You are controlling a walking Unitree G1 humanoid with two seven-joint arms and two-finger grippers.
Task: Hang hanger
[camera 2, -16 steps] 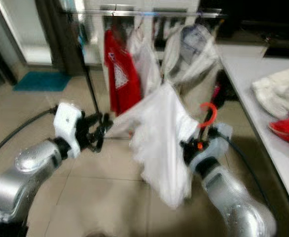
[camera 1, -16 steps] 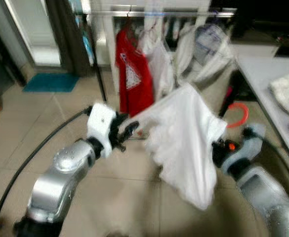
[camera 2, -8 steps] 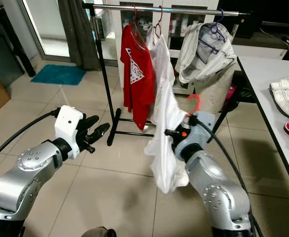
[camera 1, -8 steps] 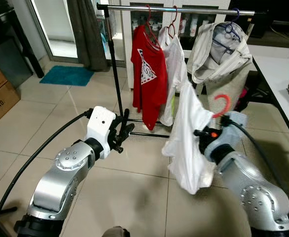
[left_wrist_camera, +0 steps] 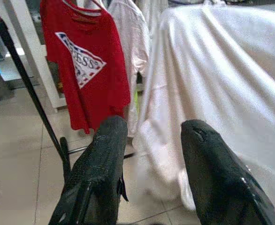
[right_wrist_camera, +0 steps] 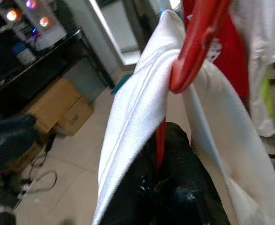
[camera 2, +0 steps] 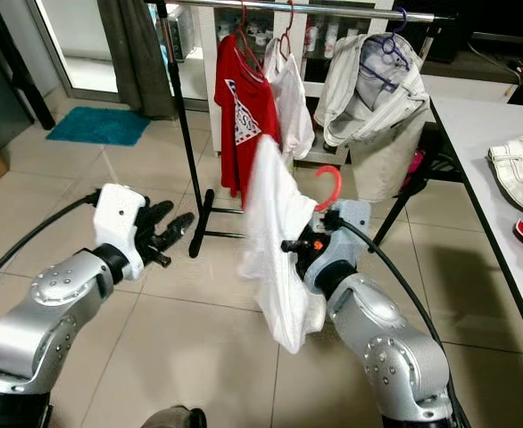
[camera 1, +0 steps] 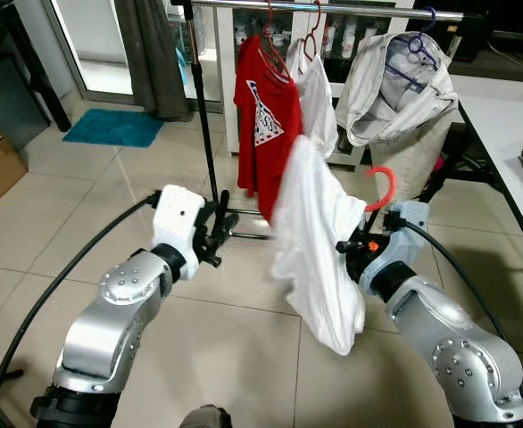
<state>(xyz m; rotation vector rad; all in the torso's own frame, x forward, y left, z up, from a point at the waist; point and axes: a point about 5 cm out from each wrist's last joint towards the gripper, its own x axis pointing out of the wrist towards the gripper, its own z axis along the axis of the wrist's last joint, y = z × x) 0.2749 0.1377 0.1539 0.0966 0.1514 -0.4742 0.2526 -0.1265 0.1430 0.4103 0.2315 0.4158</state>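
The right claw [camera 2: 308, 246] was clamped on the red hanger [camera 2: 327, 183], whose hook rose at about 12 o'clock above the claw; in the right wrist view the two black fingers [right_wrist_camera: 175, 154] closed on the hanger's stem. A white shirt [camera 2: 270, 236] draped over the hanger and fell toward 6 o'clock, hanging just left of the right arm. The left claw [camera 1: 215, 234] stood with its fingers apart and holding nothing, at about 9 o'clock from the shirt.

The clothes rail [camera 1: 351, 10] lay toward 12 o'clock, well above the hook, and carried a red T-shirt [camera 1: 261, 134], a second white shirt [camera 1: 316, 94] and a pale jacket [camera 1: 391, 85] on a purple hanger.

Probable risks: the hook seemed to need a long upward reach, and a tilted stem might turn in the grip, so the hook could miss the rail. The loose shirt might slide off one shoulder of the hanger. The free gap on the rail looked narrow, so the hook might snag a neighbouring hanger or garment.
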